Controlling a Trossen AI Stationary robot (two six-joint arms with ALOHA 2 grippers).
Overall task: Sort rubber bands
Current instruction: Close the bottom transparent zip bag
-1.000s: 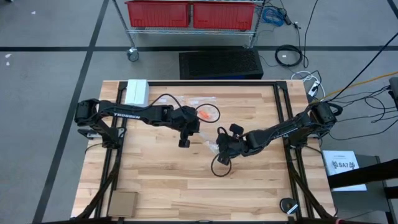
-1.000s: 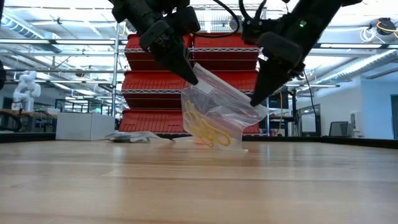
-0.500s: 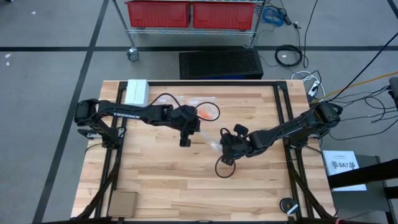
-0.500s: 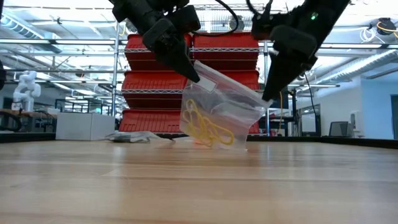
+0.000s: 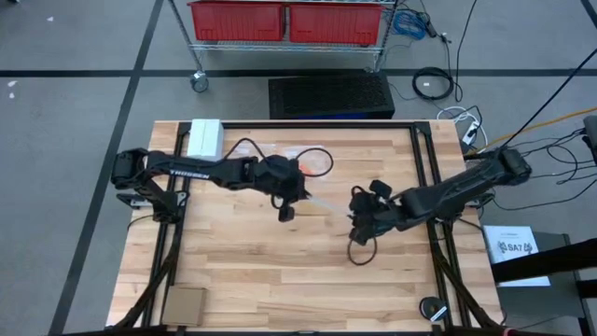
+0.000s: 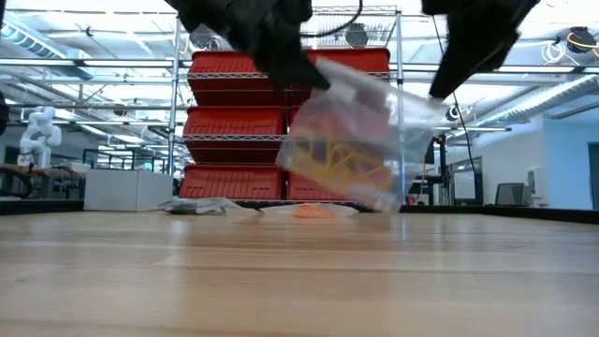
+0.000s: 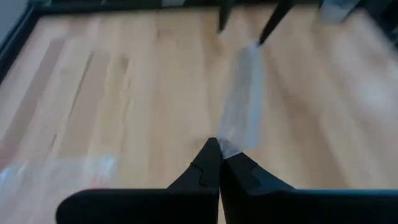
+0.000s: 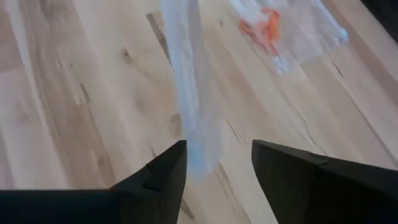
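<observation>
Bag (image 6: pixel 360 131) higher; right hand (image 8: pixel 214 163) off, apart

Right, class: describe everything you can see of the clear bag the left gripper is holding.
The clear zip bag is thin, see-through plastic with yellow rubber bands bunched inside. It hangs tilted in the air above the wooden table, pinched at one edge by the shut left gripper. The open right gripper is beside it, not gripping.

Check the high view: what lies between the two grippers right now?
In the high view, a clear zip bag spans the gap, pinched by the shut left gripper; the open right gripper has let go. Bare wooden table lies beneath.
</observation>
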